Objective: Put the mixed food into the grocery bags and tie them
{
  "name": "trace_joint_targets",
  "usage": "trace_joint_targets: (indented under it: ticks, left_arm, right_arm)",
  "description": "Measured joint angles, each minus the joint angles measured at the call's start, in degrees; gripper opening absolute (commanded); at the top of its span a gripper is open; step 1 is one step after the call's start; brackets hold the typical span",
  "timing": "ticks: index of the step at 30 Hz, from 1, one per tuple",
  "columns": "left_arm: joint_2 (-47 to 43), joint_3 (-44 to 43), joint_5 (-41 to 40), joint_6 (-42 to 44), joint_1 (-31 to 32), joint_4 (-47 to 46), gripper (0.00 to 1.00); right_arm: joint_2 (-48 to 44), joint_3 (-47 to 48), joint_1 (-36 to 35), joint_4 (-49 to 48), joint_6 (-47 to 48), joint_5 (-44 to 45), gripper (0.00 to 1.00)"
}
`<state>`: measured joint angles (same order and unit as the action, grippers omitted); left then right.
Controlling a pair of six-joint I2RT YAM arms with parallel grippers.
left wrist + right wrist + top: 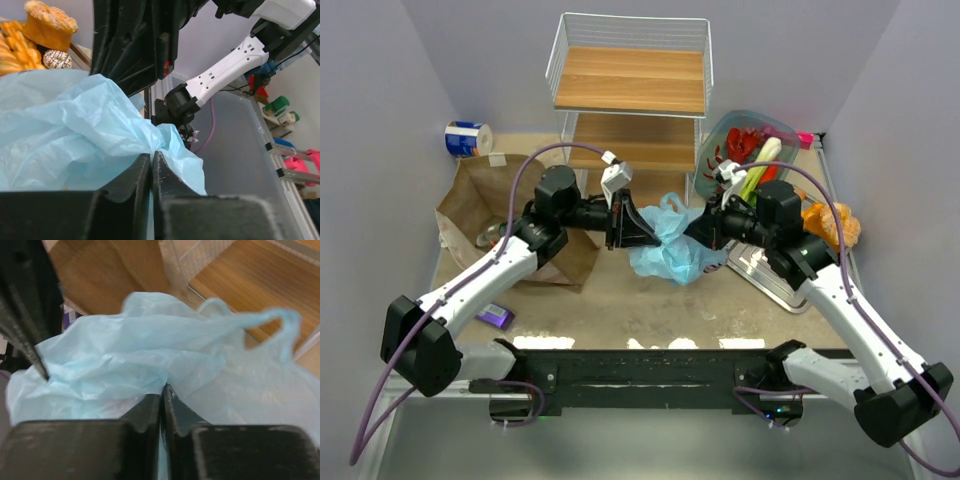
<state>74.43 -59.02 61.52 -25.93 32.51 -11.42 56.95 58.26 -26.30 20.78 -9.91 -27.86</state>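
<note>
The light-blue plastic grocery bag (670,252) is held crumpled above mid-table between both grippers. My left gripper (638,228) is shut on a fold of the bag (75,130), and film is pinched between its jaws at the gripper tip (151,156). My right gripper (696,228) is shut on the other side of the bag (125,350), its tip (161,387) buried in plastic; one handle loop (272,320) stands free. The brown paper bag (480,195) lies at the left with a can (488,238) in its mouth. A red lobster (745,143) and a leek (761,165) sit in the teal dish. Breads (830,225) lie at the right.
A wire shelf with wooden boards (630,80) stands at the back. The teal dish (782,126) is at back right, and a metal tray (770,272) lies under the right arm. A purple bar (496,316) and a blue-and-white roll (468,138) are at the left.
</note>
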Motion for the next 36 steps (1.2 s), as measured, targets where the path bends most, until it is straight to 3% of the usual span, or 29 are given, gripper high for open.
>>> trace_joint_targets:
  ticks: [1, 3, 4, 7, 12, 16, 24, 29, 36]
  left_arm:
    - [0.0, 0.0, -0.3, 0.5, 0.3, 0.4, 0.00]
    - [0.0, -0.2, -2.4, 3.0, 0.3, 3.0, 0.00]
    - [0.0, -0.8, -4.7, 4.7, 0.3, 5.6, 0.00]
    - [-0.1, -2.9, -14.2, 9.7, 0.6, 13.5, 0.00]
    - [-0.5, -3.7, -31.8, 15.3, 4.8, 21.0, 0.00]
    - [2.0, -4.0, -38.7, 15.6, 8.8, 23.6, 0.00]
    - [7.8, -4.3, -41.5, 12.4, 9.0, 23.7, 0.00]
    - [8.2, -5.0, -41.2, 9.9, 9.0, 22.5, 0.00]
    - [9.0, -5.9, -40.7, 7.5, 9.0, 21.5, 0.00]
  right_arm:
    - [0.8, 0.0, 0.0, -0.2, -0.3, 0.6, 0.44]
    - [2.6, 0.2, 0.0, -0.1, -0.9, 1.9, 0.63]
    - [3.5, 0.4, 0.0, 0.1, -1.0, 2.8, 0.77]
    - [5.2, 1.0, 0.0, 1.2, -2.2, 4.5, 0.87]
    - [2.7, 1.1, 0.0, 2.2, -7.5, 8.6, 0.86]
    - [-0.9, -0.3, 0.1, -1.1, -12.4, 7.7, 0.89]
    - [-3.3, -7.8, -6.4, -7.5, -13.4, 5.2, 0.92]
    - [-1.5, -9.3, -13.5, -8.7, -9.7, 11.2, 0.93]
    - [2.1, -11.1, -17.5, -12.5, -4.0, 21.4, 0.93]
